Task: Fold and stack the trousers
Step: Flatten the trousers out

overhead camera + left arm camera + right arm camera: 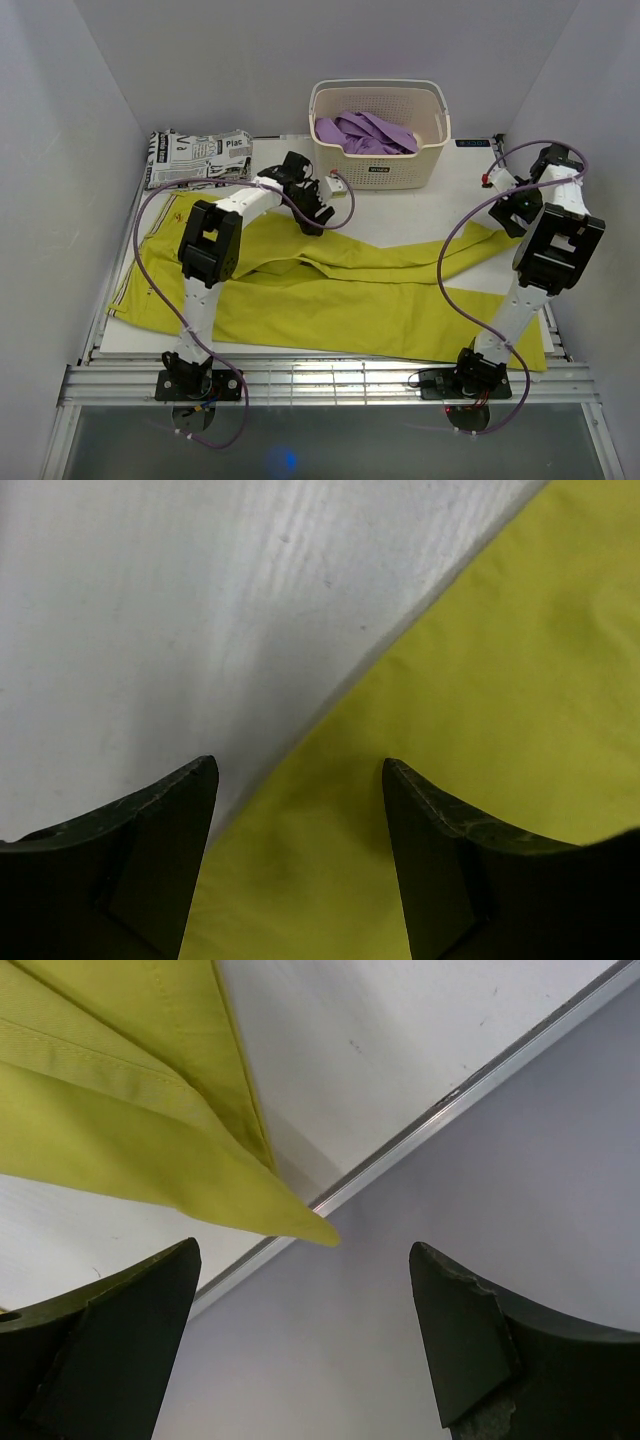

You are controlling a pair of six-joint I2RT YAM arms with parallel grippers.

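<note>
Your left fingers (130,880) stand released, spread apart with nothing between them. They hover over the far edge of the trousers (380,310). In the left wrist view that edge runs on a slant from 7 o'clock up to 1 o'clock, with yellow cloth on the 4 o'clock side and the bare white surface (400,215) on the 10 o'clock side.

Your right fingers (100,1360) are also released and wide apart, and they grasp nothing. Ahead of them, toward 11 o'clock in the right wrist view, a pointed corner of the trousers lies with its tip across the metal edge strip (480,1075) of the surface.

From above, the trousers lie spread flat across the surface from 9 o'clock to 4 o'clock, partly doubled over along the middle. At 12 o'clock you have the white basket (420,165) with a purple garment (365,132) in it. At 10 o'clock lies a folded newspaper-print garment (200,155), apart from the trousers.
</note>
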